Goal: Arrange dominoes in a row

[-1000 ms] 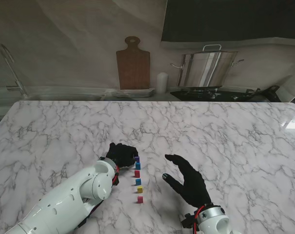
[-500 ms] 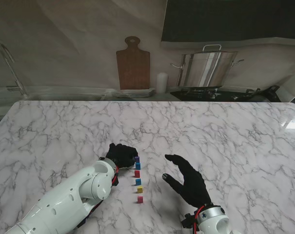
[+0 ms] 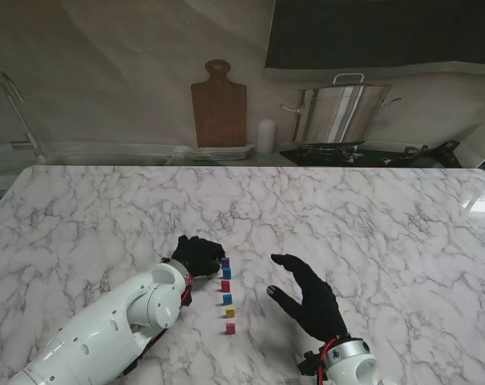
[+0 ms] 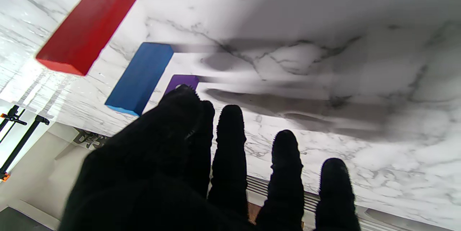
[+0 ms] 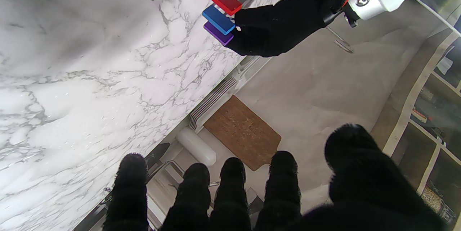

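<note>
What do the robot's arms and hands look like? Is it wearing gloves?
Yes. Both the left hand and the right hand are covered in fuzzy black gloves with five fingers each. The arms are smooth, glossy white shells with small dark screw holes. At each wrist, red wires peek out beside a silver-white ring.

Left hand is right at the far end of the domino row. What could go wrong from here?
1. The left hand sits against the purple domino; a sideways nudge on withdrawal could tip it into the blue domino and perhaps topple the closely spaced row.
2. The open right hand hovers beside the row; drifting left could clip the dominoes.
</note>
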Robot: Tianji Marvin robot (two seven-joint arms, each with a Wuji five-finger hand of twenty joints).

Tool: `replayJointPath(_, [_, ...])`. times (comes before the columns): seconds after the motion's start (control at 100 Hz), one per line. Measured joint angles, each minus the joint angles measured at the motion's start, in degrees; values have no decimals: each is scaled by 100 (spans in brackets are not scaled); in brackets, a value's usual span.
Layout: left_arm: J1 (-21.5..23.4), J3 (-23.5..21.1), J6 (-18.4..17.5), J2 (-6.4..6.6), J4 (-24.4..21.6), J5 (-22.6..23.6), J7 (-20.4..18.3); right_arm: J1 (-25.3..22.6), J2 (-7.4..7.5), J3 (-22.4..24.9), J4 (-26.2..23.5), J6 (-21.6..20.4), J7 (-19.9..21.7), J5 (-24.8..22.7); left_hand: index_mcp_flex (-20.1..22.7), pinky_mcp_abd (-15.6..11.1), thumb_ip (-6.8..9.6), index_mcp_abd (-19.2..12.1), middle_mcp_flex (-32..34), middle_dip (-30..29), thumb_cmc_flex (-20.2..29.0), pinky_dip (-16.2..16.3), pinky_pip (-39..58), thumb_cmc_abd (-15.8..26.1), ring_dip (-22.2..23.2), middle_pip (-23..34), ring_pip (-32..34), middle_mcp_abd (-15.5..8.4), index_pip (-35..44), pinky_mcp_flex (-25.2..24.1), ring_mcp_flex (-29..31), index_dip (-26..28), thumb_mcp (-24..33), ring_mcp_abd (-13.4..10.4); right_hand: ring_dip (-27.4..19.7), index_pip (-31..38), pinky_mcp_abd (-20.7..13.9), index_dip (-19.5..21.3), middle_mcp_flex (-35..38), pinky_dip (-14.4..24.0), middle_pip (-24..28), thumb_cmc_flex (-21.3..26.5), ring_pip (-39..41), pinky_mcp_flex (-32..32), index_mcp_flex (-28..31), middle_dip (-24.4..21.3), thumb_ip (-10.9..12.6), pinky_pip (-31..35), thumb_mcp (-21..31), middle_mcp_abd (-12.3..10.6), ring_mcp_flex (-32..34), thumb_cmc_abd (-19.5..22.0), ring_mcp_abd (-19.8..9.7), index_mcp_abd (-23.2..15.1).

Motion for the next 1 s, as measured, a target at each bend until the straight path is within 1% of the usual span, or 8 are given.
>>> replayJointPath(0.28, [176,-280,-63,75,-193,231,-252,0,0,-1,0,0,0,-1,-6,-3,5,13,-159,-346,-119,-1,-187,1,-86,9,-177,3,-124,-39,-66,-17,85,0,0,0,0,0,0,0,0,0,0,0,0,0,0,0,0,0,0,0,0,0])
replayJointPath(0.42, [409,-613,-164,144,-444,495,-434,1,2,-5,0,0,7,-5,-104,-5,5,58,-286,-687,-124,-1,-461,8,-558,-196,-754,31,-359,-42,-66,-106,86,50,0,0,0,0,0,0,0,0,0,0,0,0,0,0,0,0,0,0,0,0])
replayJointPath(0.51, [660,-954,-231,173,-656,635,-517,4,3,-11,1,0,11,-11,-186,-5,7,141,-412,-1008,-151,-2,-758,66,-980,-548,-1264,171,-534,-44,-66,-167,-23,122,0,0,0,0,0,0,0,0,0,0,0,0,0,0,0,0,0,0,0,0])
replayJointPath(0.63, [1026,-1370,-280,218,-962,665,-590,8,7,-28,2,0,18,-26,-329,-5,77,369,-637,-1380,-290,-76,-1397,570,-1436,-938,-1783,292,-919,-54,-66,-329,-763,177,0,0,0,0,0,0,0,0,0,0,0,0,0,0,0,0,0,0,0,0])
replayJointPath(0.64, [1065,-1409,-282,221,-994,665,-593,9,7,-30,3,0,18,-28,-369,-5,126,383,-641,-1406,-290,-77,-1457,627,-1461,-951,-1824,312,-974,-56,-67,-353,-844,193,0,0,0,0,0,0,0,0,0,0,0,0,0,0,0,0,0,0,0,0])
replayJointPath(0.81, [1702,-1986,-313,245,-1516,684,-597,11,9,-57,4,-2,12,-71,-624,41,305,674,-1088,-1824,-115,-79,-2312,1720,-1796,-1403,-2335,535,-1703,-131,-136,-598,-2656,205,0,0,0,0,0,0,0,0,0,0,0,0,0,0,0,0,0,0,0,0])
replayJointPath(0.9, [2051,-2240,-361,251,-1800,656,-572,13,10,-71,5,-2,-2,-82,-840,48,308,741,-1338,-1957,-118,-83,-2716,1992,-1889,-1683,-2566,615,-2051,-184,-243,-733,-2985,206,0,0,0,0,0,0,0,0,0,0,0,0,0,0,0,0,0,0,0,0])
replayJointPath(1.0, [2482,-2535,-556,250,-2132,624,-462,17,10,-85,7,-2,-7,-93,-1109,74,308,818,-1652,-2097,-129,-455,-3124,2189,-2094,-1896,-2862,667,-2288,-186,-424,-823,-3125,207,0,0,0,0,0,0,0,0,0,0,0,0,0,0,0,0,0,0,0,0])
